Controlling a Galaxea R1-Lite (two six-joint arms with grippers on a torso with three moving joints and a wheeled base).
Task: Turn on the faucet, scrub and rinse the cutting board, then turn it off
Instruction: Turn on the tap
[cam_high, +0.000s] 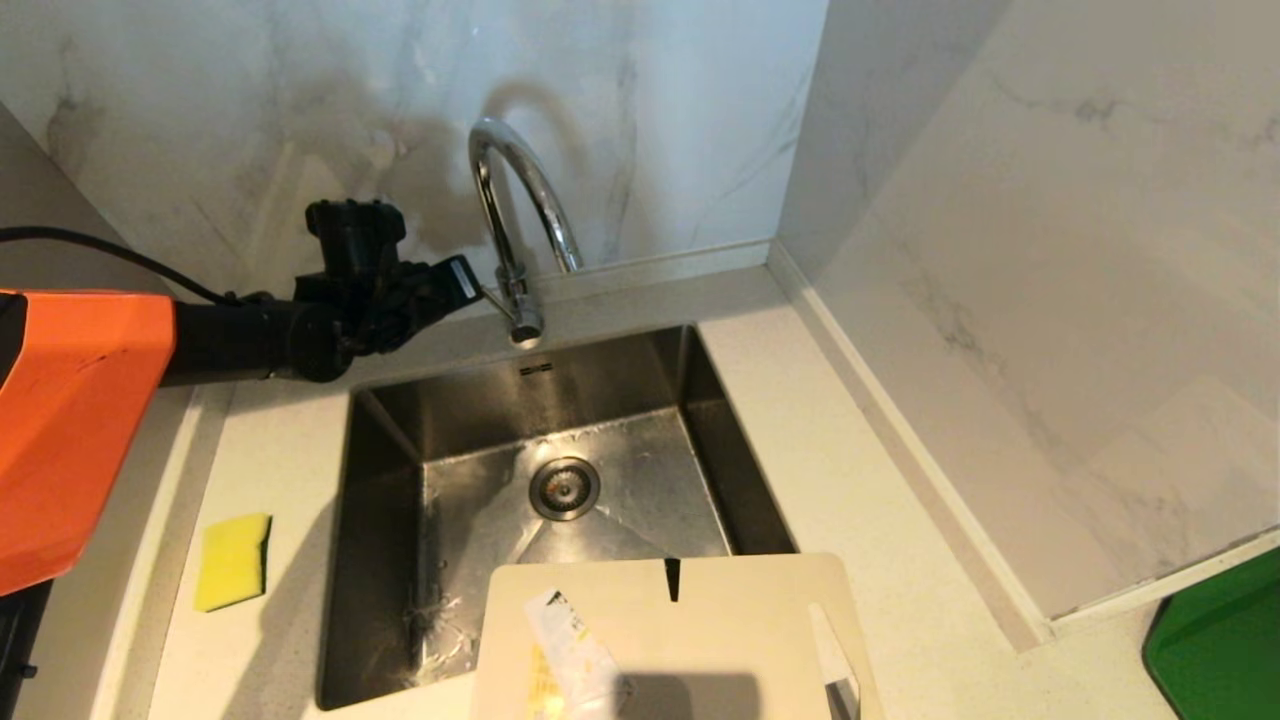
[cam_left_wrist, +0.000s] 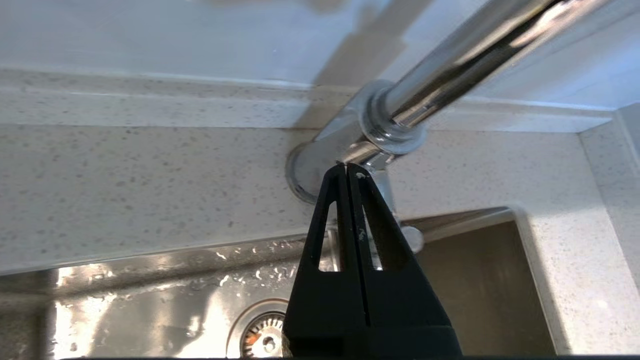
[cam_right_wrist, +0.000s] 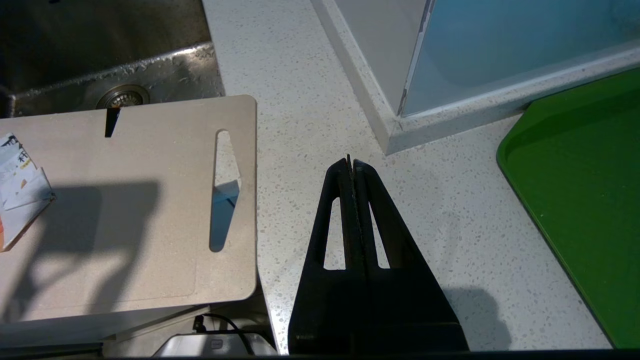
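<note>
both my jaws are pressed together: the left gripper (cam_left_wrist: 348, 170) noses at the faucet (cam_high: 512, 215) base to nudge its lever, while the right gripper (cam_right_wrist: 351, 164) waits over the counter (cam_right_wrist: 310, 125) beside the cutting board (cam_right_wrist: 150, 200).

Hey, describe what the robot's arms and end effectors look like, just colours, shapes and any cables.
The left arm has an orange shell, then a black tubular forearm with a thin black cable running to it. The left end effector and right end effector look alike: two matte black tapered fingers, each with a narrow triangular cutout.
</note>
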